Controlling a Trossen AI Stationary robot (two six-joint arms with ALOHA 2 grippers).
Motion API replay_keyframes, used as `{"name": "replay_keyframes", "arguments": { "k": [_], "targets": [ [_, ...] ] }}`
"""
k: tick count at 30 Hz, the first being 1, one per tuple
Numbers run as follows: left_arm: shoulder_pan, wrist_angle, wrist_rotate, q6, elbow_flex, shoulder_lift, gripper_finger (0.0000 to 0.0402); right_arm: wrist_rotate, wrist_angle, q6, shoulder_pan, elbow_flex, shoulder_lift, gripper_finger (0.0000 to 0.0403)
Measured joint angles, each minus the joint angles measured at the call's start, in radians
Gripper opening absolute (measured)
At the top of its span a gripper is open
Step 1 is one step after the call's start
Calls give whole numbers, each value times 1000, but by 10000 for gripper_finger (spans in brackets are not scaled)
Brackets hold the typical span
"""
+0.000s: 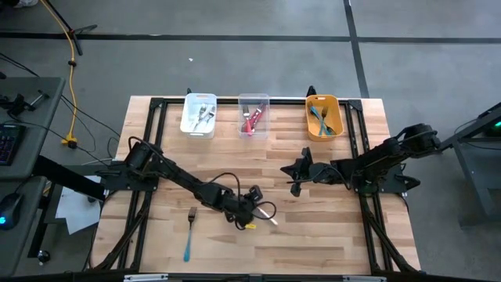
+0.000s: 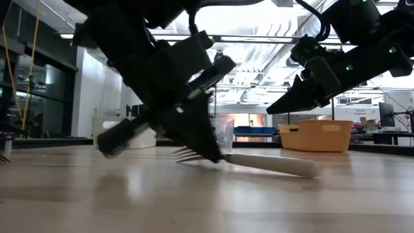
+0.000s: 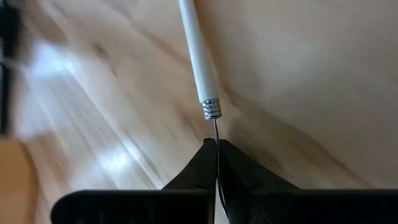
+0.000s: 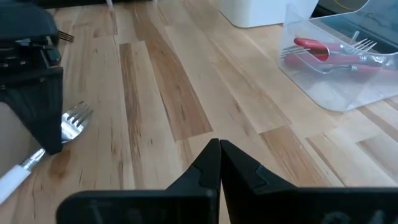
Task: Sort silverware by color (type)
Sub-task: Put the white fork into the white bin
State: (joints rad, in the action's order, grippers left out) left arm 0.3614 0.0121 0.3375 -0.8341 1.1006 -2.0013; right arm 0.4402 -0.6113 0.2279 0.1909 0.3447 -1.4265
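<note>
While the left tool [image 1: 252, 210] sits low at bench [image 1: 313, 235] centre, its fingers are clamped on the thin metal neck of a white fork [image 3: 198, 56], whose handle lies on the wood. Right tool [image 1: 296, 174] hovers closed, holding nothing, near bench middle. Teal fork [image 1: 189, 233] lies loose to the left. Remaining forks sit in the white bin [image 1: 199, 115], clear bin [image 1: 253, 116] and orange bin [image 1: 323, 117].

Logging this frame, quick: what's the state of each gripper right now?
Left gripper: shut on the white-handled fork, pinching its metal neck at the table.
Right gripper: shut, empty, raised above the table.
</note>
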Motion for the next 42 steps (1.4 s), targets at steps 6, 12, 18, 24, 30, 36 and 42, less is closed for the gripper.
{"name": "replay_keyframes", "arguments": {
  "k": [6, 12, 18, 24, 30, 36, 42],
  "targets": [
    [-46, 149, 24, 222, -42, 78, 1, -3, 3, 1, 0, 0, 0, 0],
    [-127, 158, 87, 459, -209, 284, 1, -2, 9, 15, 0, 0, 0, 0],
    [-265, 255, 106, 754, -402, 591, 1, -2, 8, 18, 0, 0, 0, 0],
    [-438, 523, 240, 1006, -434, 867, 0, -2, 1, 18, 0, 0, 0, 0],
    [-733, 625, 94, 1034, -389, 943, 0, -2, 1, 34, 0, 0, 0, 0],
    [-960, 497, -29, 914, -378, 847, 0, -2, 1, 37, 0, 0, 0, 0],
    [-1094, 380, -146, 834, -377, 722, 0, 1, 3, 45, 2, 0, 0, 0]
  ]
}}
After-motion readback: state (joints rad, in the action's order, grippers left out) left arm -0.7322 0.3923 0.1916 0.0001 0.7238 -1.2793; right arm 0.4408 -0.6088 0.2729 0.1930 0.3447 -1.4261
